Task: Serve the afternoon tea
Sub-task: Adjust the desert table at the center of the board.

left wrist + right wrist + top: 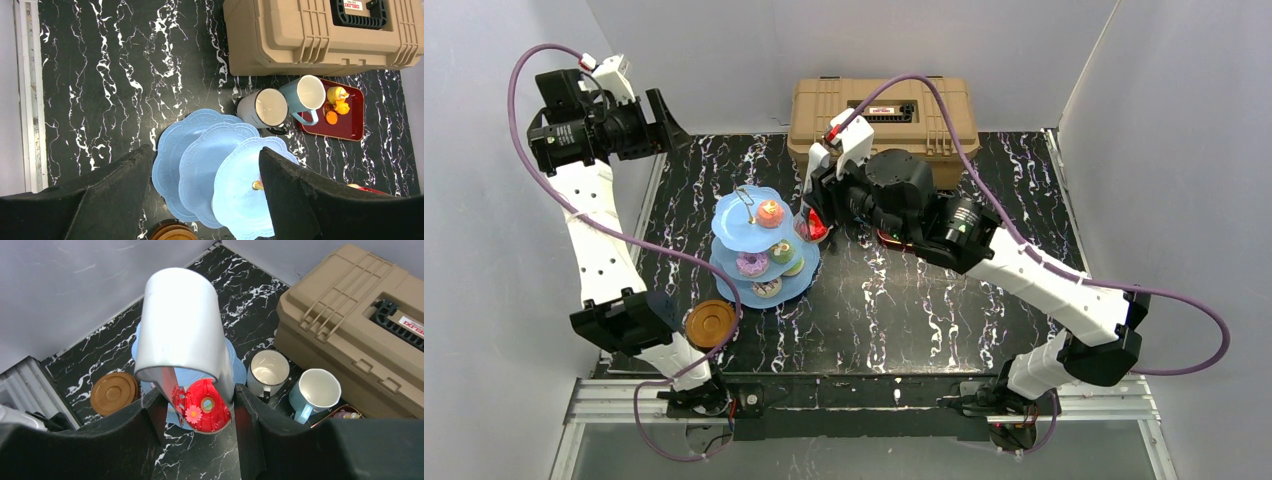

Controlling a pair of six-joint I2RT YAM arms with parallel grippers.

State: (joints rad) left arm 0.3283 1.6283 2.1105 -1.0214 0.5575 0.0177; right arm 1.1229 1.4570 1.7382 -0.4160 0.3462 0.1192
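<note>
Top external view: a light-blue three-tier scalloped cake stand [736, 222] sits left of centre on the black marbled table [944, 320], with stacked round brown saucers [711, 323] at its 7 o'clock. The left gripper [667, 122] hangs high at 11 o'clock and the right gripper [814, 222] close by the cake stand.

Left wrist view: the jaws stand apart and hold nothing. A white mug [270, 107] sits just beside a light-blue mug [309, 95].

Right wrist view: the fingers clamp silver metal tongs [180, 325], which pinch a red toy cake [202, 407] at the stand's edge.
</note>
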